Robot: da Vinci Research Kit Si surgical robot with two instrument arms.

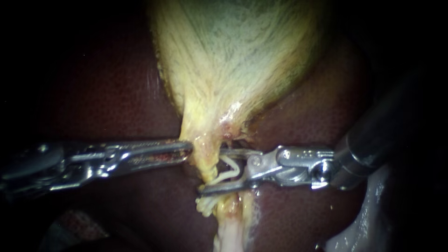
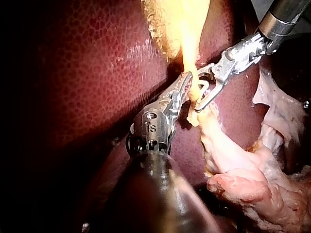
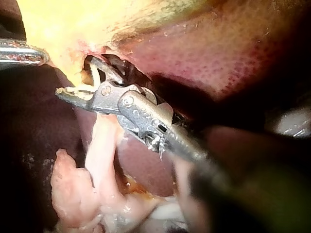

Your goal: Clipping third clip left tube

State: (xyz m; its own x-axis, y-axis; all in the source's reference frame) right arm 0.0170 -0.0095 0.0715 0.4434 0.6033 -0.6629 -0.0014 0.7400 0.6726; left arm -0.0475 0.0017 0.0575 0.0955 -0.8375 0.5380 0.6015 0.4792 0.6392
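The yellow gallbladder (image 1: 233,51) narrows downward to a thin tube (image 1: 207,164) over the dark red liver (image 1: 107,98). My left instrument (image 1: 188,149) comes in level from the left, its jaws shut on the gallbladder's neck just above the tube; the left wrist view shows that grip (image 2: 186,80) too. My right instrument (image 1: 211,170) comes in from the right with its jaws open, one above and one below the tube. A white clip (image 1: 229,169) sits between them. In the right wrist view the open jaws (image 3: 75,77) straddle the yellow strand.
Below the jaws the tube runs into a pale ridged lump (image 1: 204,206) and whitish-pink tissue (image 1: 231,231). More loose pale tissue (image 2: 257,189) lies beside the liver. Glistening pale tissue shows at the lower right.
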